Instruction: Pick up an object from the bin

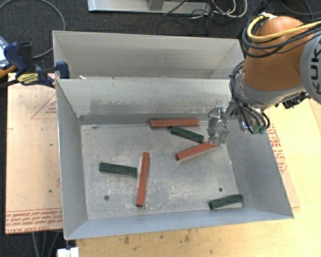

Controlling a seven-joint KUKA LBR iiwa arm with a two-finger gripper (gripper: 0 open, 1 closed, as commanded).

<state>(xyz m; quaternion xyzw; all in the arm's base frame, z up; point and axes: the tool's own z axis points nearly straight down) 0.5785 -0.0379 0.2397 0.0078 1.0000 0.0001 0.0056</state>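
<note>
Your arm's orange wrist cover (pixel 270 52) rides highest, up and right of the claw (pixel 216 137). Beneath spreads the grey metal bin (pixel 72 159), with six small bars scattered on its floor, not heaped. The claw hangs low, and you cannot tell whether it is open or closed.

The step looks like the approach to a grasp, with nothing lifted yet. The likeliest target is the tilted red bar (pixel 198 151). Its upper end lies right under the claw, and it runs down-left from there. The next move calls for straddling its narrow width, closing, then lifting straight up.

A long red bar (pixel 143 179) lies far down-left of the claw. A flat red-brown bar (pixel 174 123) lies to the claw's left, with a dark green bar (pixel 187 134) nearer the claw. A green block (pixel 226 202) lies well below the claw.
</note>
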